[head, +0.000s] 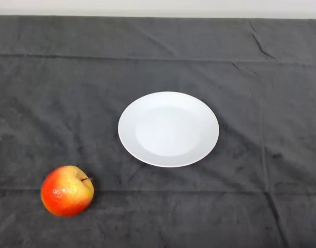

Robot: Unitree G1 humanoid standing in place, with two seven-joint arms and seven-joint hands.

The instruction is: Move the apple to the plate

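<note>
A red and yellow apple [66,190] lies on the dark cloth at the lower left of the head view, its stem pointing right. A round white plate [168,128] sits on the cloth near the middle, up and to the right of the apple, with nothing on it. The two are apart.
The dark cloth [261,155] covers the whole table and has folds and creases. A pale wall strip [158,7] runs along the table's far edge.
</note>
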